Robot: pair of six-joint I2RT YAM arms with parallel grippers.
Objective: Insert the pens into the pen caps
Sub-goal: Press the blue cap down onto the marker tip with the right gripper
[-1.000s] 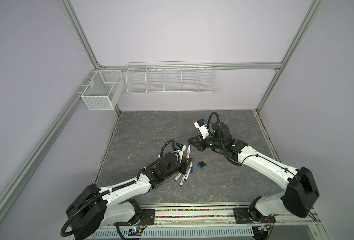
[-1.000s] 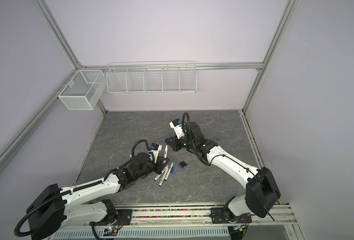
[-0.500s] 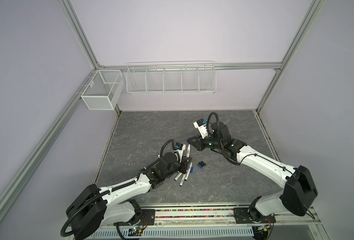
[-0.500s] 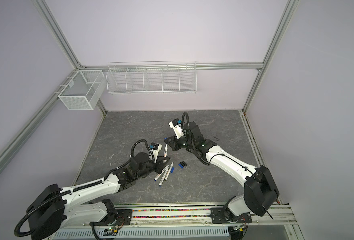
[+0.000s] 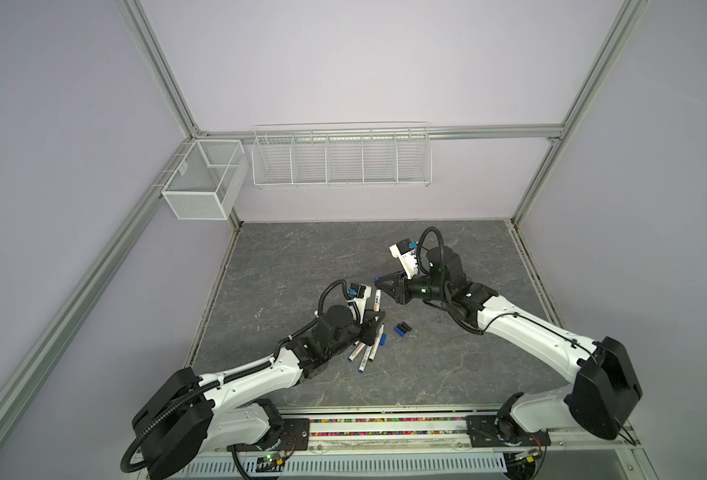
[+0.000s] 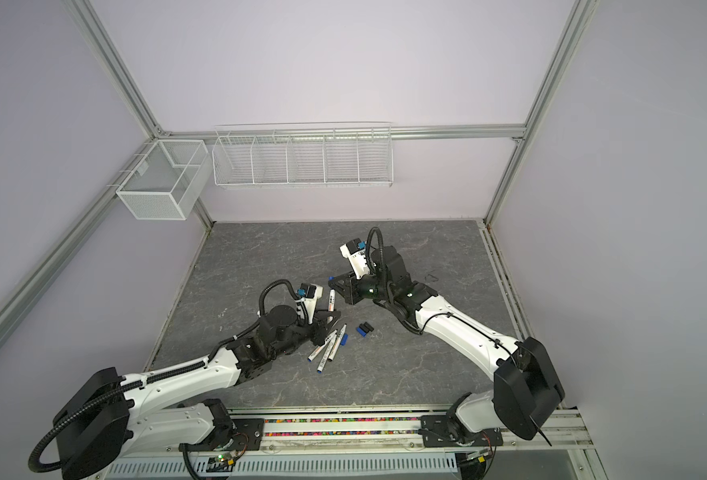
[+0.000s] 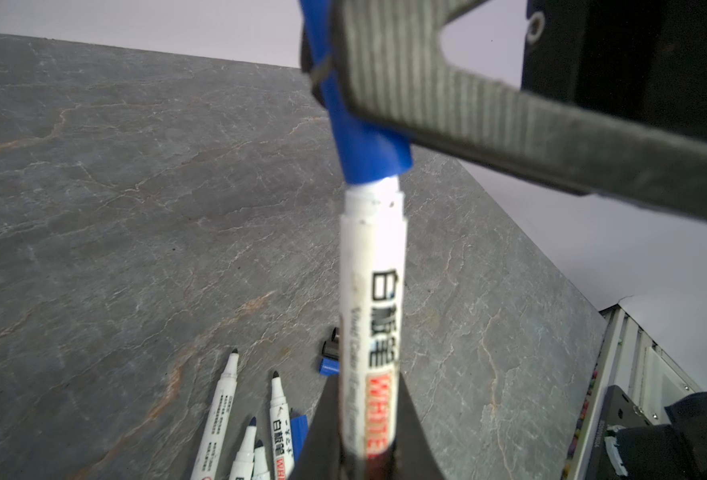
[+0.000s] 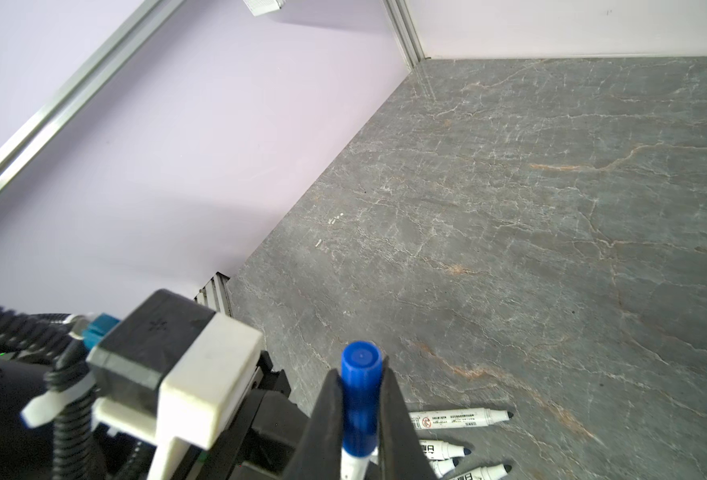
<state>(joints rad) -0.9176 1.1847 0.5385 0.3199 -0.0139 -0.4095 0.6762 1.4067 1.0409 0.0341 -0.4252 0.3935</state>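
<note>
**Pen nose in the cap, mid-bench**

The grey, veined bench (image 5: 301, 266) fills the cell floor, and both arms lean in over its middle. The left tool (image 7: 368, 436) is clamped tight on the barrel of one white pen (image 7: 371, 291), with the writing end pointing away from it. The right tool (image 8: 360, 395) is pinched closed on a blue cap (image 8: 361, 365). And they meet: the pen's nose sits inside that cap, clear of the surface, though the left wrist view shows a band of white neck between cap rim and barrel. On the bench, four uncapped pens (image 5: 364, 351) lie in a loose bundle just beside the left tool, and a spare blue cap (image 7: 299, 430) lies against them. Near them, a little to the right in both top views, sits a small cluster of caps (image 5: 401, 328), black and blue
</note>
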